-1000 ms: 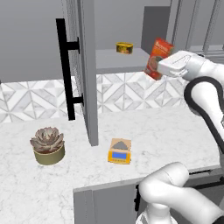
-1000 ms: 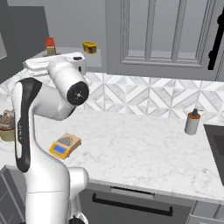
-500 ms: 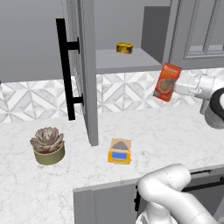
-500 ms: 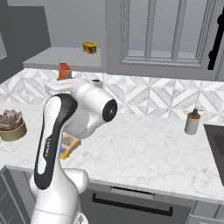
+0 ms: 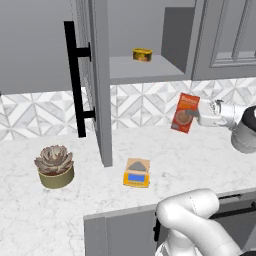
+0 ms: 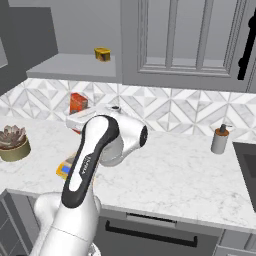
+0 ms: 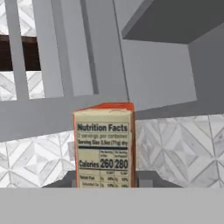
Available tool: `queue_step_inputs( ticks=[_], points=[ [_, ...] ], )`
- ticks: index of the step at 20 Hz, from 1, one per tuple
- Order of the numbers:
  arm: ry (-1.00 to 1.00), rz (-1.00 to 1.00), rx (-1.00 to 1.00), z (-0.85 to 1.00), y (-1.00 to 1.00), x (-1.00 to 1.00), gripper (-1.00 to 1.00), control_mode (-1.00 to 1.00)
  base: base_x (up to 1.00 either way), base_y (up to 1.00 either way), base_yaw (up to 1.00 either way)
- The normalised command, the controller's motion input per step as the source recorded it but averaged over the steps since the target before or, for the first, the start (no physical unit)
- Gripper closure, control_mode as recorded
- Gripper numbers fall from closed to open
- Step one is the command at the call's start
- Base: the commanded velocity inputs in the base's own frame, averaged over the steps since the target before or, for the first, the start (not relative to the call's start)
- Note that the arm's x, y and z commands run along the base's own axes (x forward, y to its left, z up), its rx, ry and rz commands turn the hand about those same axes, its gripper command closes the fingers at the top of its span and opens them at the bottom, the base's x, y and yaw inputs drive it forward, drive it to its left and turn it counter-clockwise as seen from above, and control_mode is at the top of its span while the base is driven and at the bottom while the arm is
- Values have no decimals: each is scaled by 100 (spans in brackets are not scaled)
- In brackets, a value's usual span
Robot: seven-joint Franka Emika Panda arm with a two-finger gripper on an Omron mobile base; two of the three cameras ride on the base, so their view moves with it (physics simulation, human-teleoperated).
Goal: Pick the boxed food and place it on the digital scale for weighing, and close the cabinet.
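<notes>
At the far left of the left base view a potted succulent (image 5: 54,165) sits on the marble desk (image 5: 60,215). Next comes the cabinet (image 5: 98,80), its door standing open and edge-on to the camera, the black bar handle (image 5: 75,80) on its outer face. A squat yellow tin (image 5: 142,54) rests on the shelf inside. Below and just right of the door's lower edge, the digital scale (image 5: 137,172) lies flat on the desk, its plate bare.

Further right, the boxed food (image 5: 184,113) hangs in the air in front of the tiled backsplash, well above the desk. The end effector (image 5: 200,114) is clamped narrowly on the carton from the right, and the hand view shows the nutrition panel (image 7: 103,151) upright between the finger tips. The carton's long axis stands close to vertical, leaning slightly in the left base view.

The relation that matters: the scale lies down and to the left of the held carton, well apart from it. The placing step will probably call for a move leftward and downward, keeping the carton upright so its base meets the grey plate. How squarely the base is lined up with the plate cannot be judged from these angles. The open door still waits to be closed.
</notes>
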Motion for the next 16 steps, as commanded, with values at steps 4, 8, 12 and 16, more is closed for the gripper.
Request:
queue_step_inputs(
  ticks=[4, 8, 12, 16],
  points=[
    [-2, 35, -1, -62, 3, 31, 100, -100, 0, 0, 0],
    [0, 27, -4, -56, 33, 33, 100, -100, 0, 0, 0],
    [0, 23, -8, -53, 47, 16, 100, -100, 0, 0, 0],
    [-2, 19, -8, -45, 35, 0, 100, -100, 0, 0, 0]
  ],
)
